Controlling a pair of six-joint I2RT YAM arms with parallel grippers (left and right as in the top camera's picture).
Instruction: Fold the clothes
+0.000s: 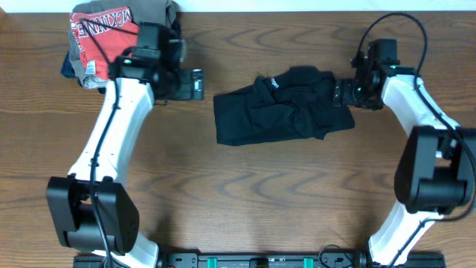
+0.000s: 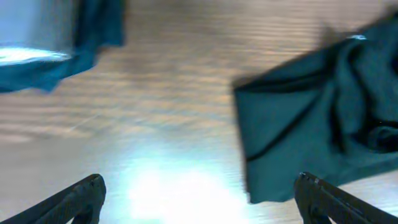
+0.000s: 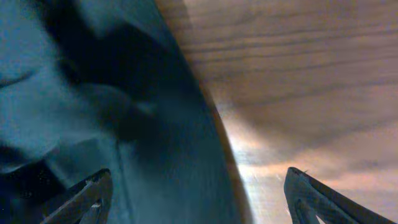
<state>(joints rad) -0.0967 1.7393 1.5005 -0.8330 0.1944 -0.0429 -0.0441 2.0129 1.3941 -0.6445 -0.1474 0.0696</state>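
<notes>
Overhead view with two wrist views. The work surface is a table (image 1: pixel 245 193) of brown wood-grain laminate, matt overhead, with a bright patch of reflected light in each wrist view. Along the far edge runs a thin strip of pale wall (image 1: pixel 297 4); nothing more of the room shows. At the near edge lies a black mounting rail (image 1: pixel 253 260) from which both arms rise.

The black top (image 1: pixel 282 108) lies near the centre of the table, toward the far side. It is bunched into a rough rectangle, smoother at its left end and creased at its right, with a small white logo mark (image 1: pixel 273 83) on its far part. A pile of folded garments (image 1: pixel 97 33), a red shirt with white letters uppermost over grey and dark pieces, sits in the far left corner, well apart from the top.

The left gripper (image 1: pixel 195 83) is between the pile and the top, touching neither. In its wrist view, the left gripper (image 2: pixel 202 199) has its jaws spread wide over bare wood with nothing between them. The top (image 2: pixel 311 124) lies to its right, and the pile (image 2: pixel 50 56) shows as a blur at far left.

The right gripper (image 1: pixel 341 93) is at the top's right edge. In its wrist view, the right gripper (image 3: pixel 199 199) is likewise wide open and pinches nothing. The top (image 3: pixel 93 93) fills the left half of the view, and its curved edge passes between the fingers.
</notes>
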